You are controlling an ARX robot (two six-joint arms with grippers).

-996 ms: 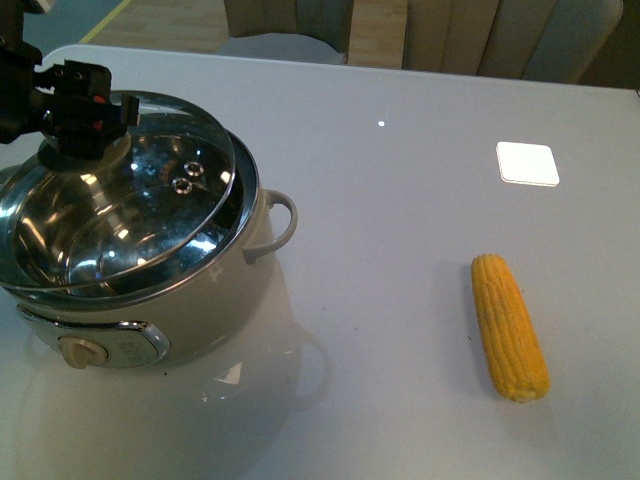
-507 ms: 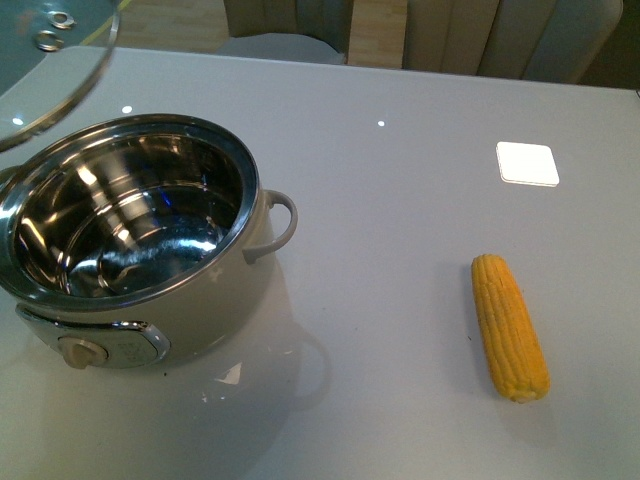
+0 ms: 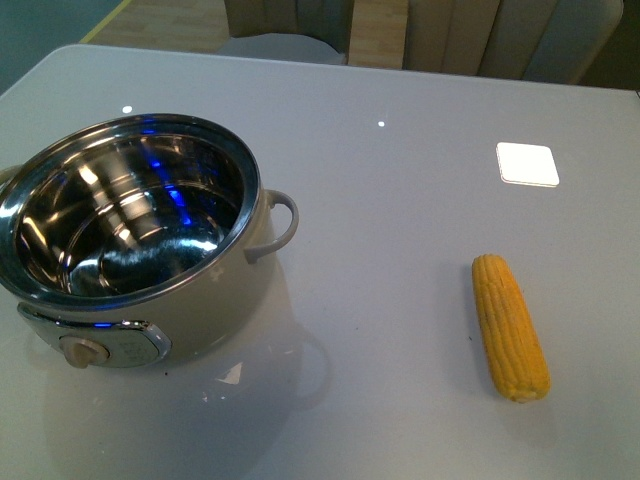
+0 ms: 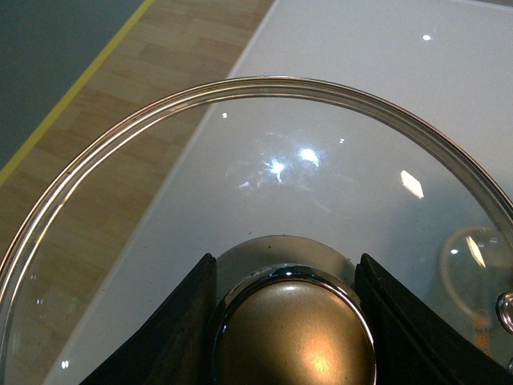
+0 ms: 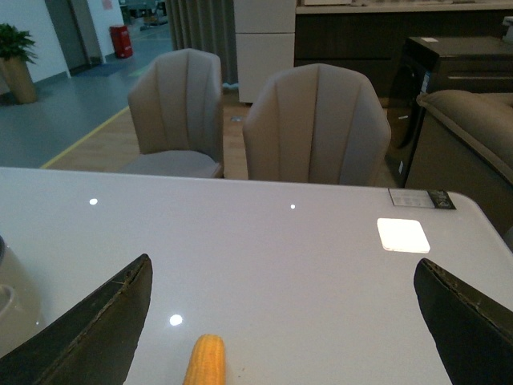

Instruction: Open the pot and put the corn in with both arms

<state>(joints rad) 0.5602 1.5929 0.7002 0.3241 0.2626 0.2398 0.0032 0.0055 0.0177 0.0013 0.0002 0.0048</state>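
Grey table (image 3: 400, 200) — pot (image 3: 200, 300) uncovered, corn (image 3: 510, 328) apart; left tool (image 4: 287, 273) grips lid (image 4: 304, 160), right tool (image 5: 280, 281) spread wide.

Front: looks down on table (image 3: 400, 180) | left wrist: close over lid (image 4: 264, 144) | right wrist: low, shares corn (image 5: 205, 361) with front.

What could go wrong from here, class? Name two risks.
The glass lid is held in the left gripper by its smooth round knob alone; it could slip and fall. The corn is round and lies loose on the table, so it may roll when the right gripper closes its open jaws.
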